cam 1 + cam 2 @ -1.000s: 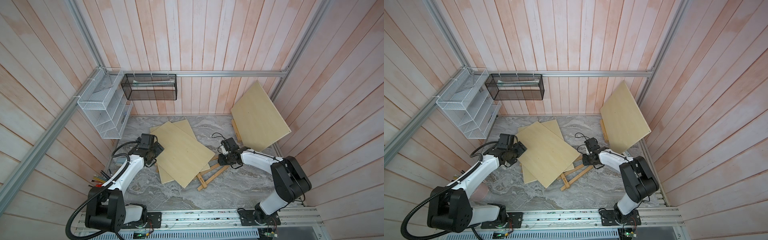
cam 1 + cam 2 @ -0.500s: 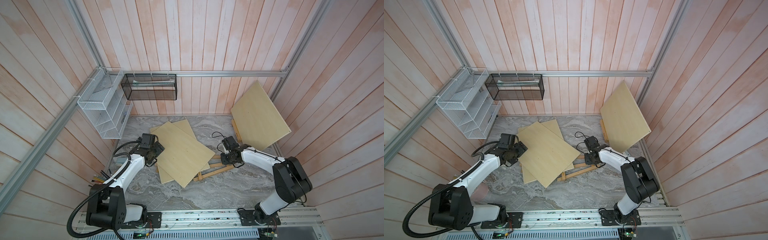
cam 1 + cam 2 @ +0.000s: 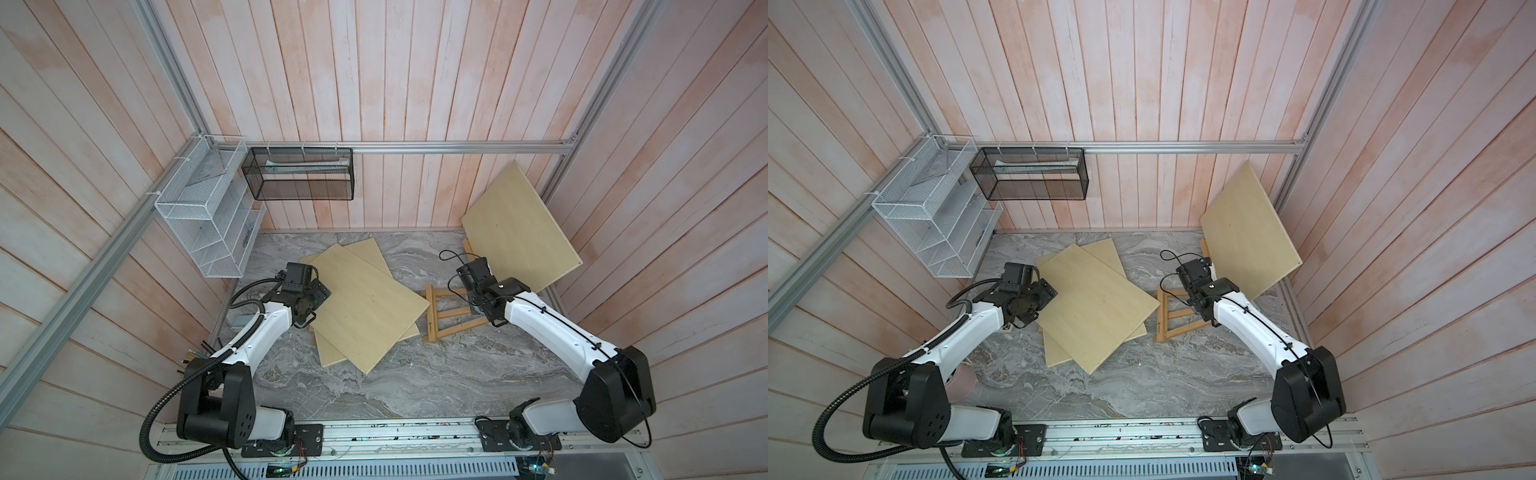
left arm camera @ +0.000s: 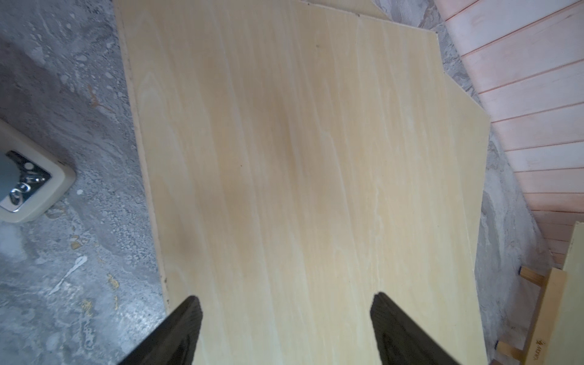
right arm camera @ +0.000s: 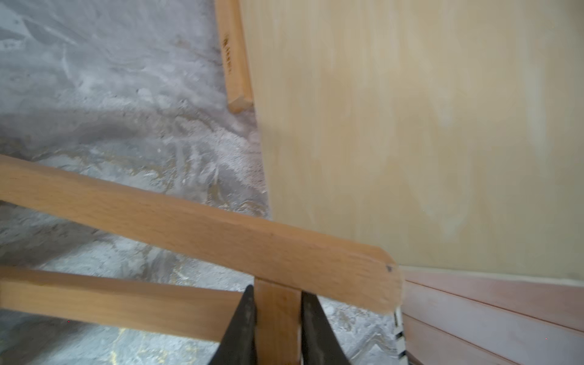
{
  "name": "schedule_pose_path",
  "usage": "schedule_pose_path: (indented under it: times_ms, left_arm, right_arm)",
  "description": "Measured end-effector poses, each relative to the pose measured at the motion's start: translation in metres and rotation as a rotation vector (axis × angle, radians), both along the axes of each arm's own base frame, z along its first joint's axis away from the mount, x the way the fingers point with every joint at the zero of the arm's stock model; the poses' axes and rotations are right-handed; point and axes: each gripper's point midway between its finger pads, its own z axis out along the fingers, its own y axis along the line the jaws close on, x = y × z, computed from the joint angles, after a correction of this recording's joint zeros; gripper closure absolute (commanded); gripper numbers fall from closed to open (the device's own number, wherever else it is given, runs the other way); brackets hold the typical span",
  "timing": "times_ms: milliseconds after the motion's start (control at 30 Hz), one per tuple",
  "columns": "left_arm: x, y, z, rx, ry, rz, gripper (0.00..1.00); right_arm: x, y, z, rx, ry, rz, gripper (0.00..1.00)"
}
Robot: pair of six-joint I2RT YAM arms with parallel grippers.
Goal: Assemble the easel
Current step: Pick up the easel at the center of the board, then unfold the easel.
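Observation:
The wooden easel frame (image 3: 446, 311) (image 3: 1177, 311) is held up off the grey table by my right gripper, right of two stacked plywood boards (image 3: 365, 307) (image 3: 1096, 309). My right gripper (image 3: 478, 301) (image 3: 1200, 303) sits over the frame's right end. In the right wrist view the right gripper (image 5: 277, 289) is shut on an easel slat (image 5: 278, 325) just below a crossbar (image 5: 189, 227). My left gripper (image 3: 311, 297) (image 3: 1040, 299) hovers at the boards' left edge. In the left wrist view the left gripper (image 4: 286, 303) is open over the top board (image 4: 300, 142), holding nothing.
A large plywood board (image 3: 519, 232) (image 3: 1250, 230) leans in the back right corner, with another wooden bar (image 5: 234, 57) at its foot. A white wire rack (image 3: 208, 224) and a black mesh basket (image 3: 299, 174) hang at the back left. A beige box (image 4: 28, 186) lies beside the boards.
The right gripper has shut on the easel frame and pulled it right, out from under the stacked boards, turning it. The left arm has hardly moved.

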Motion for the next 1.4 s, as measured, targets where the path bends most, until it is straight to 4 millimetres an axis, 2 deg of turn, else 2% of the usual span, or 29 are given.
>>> schedule_pose_path:
  times_ms: [167, 267, 400, 500, 667, 767, 900, 1167, 1267, 1400]
  left_arm:
    - [0.0, 0.0, -0.001, 0.0, 0.001, -0.002, 0.13]
    - [0.003, -0.001, 0.002, -0.003, -0.008, -0.004, 0.13]
    - [0.003, -0.001, 0.002, -0.003, -0.01, -0.004, 0.13]
    - [0.003, -0.002, 0.002, -0.003, -0.011, -0.005, 0.13]
    - [0.003, -0.002, 0.005, -0.005, -0.019, -0.007, 0.12]
    - [0.003, -0.002, 0.009, -0.006, -0.031, -0.007, 0.12]
    - [0.002, -0.002, 0.017, -0.007, -0.052, -0.004, 0.12]
    - [-0.003, 0.0, 0.024, -0.003, -0.062, -0.002, 0.12]
    - [-0.006, 0.002, 0.024, 0.005, -0.054, -0.001, 0.12]
    - [-0.009, 0.004, 0.023, 0.012, -0.044, 0.003, 0.12]
  right_arm:
    - [0.012, -0.019, 0.047, 0.017, -0.123, -0.037, 0.92]
    - [0.015, -0.023, 0.065, 0.058, -0.177, -0.034, 0.92]
    - [0.026, -0.01, 0.078, 0.136, -0.182, 0.024, 0.92]
    - [0.042, 0.005, 0.092, 0.177, -0.181, 0.076, 0.92]
    - [0.077, 0.025, 0.118, 0.192, -0.189, 0.142, 0.92]
    - [0.099, 0.031, 0.127, 0.185, -0.183, 0.169, 0.92]
    - [0.13, 0.036, 0.126, 0.149, -0.146, 0.203, 0.92]
    - [0.189, 0.039, 0.099, 0.018, -0.068, 0.194, 0.93]
    - [0.198, 0.037, 0.086, -0.031, -0.044, 0.178, 0.94]
    - [0.199, 0.036, 0.072, -0.106, -0.001, 0.171, 0.94]
